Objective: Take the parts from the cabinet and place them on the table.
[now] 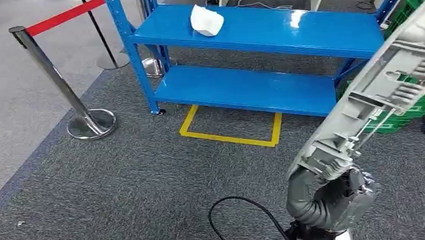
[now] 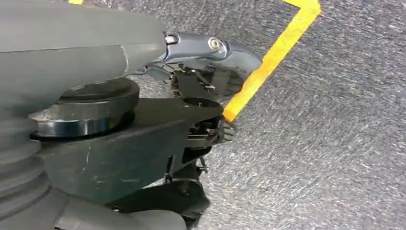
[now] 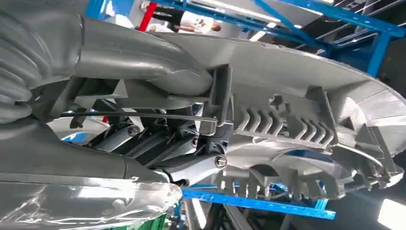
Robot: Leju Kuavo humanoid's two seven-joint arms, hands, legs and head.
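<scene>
Head view: a long grey ribbed part (image 1: pixel 382 85) is gripped in the right hand (image 1: pixel 333 198), already off the blue cabinet (image 1: pixel 260 28), where a white part (image 1: pixel 206 20) is left; the table is unseen, and the left hand's (image 2: pixel 201 96) state cannot be told.

Blue shelving unit (image 1: pixel 260 28): a white crumpled item (image 1: pixel 206 20) lies on the upper shelf, left part. Yellow floor marking (image 1: pixel 230 135) lies just before the unit.

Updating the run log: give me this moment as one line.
right robot hand: holds grey part | left robot hand: holds nothing, over carpet | blue shelf: white part on top
</scene>
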